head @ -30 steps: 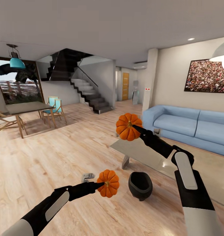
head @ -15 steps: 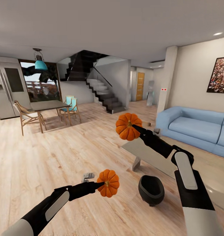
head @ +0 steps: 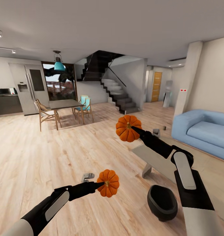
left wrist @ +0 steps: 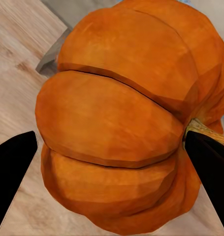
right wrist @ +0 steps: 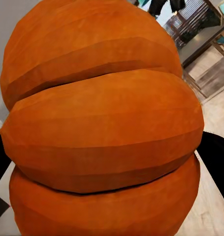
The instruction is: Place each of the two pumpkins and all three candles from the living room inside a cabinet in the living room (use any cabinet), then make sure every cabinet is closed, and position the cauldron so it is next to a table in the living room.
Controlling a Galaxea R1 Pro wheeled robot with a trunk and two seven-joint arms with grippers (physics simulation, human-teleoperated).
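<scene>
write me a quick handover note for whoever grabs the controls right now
Left gripper: shut on the lower pumpkin, held above the wood floor.
Right gripper: shut on the upper pumpkin, held higher, ahead of the robot.
The cauldron sits on the floor beside the corner of the coffee table.
Candles and cabinet are not in sight here; dining table, stairs and sofa lie ahead.
Done: both pumpkins picked up.
Left: find the cabinet, stow pumpkins and three candles, close it, check the cauldron's spot.
</scene>
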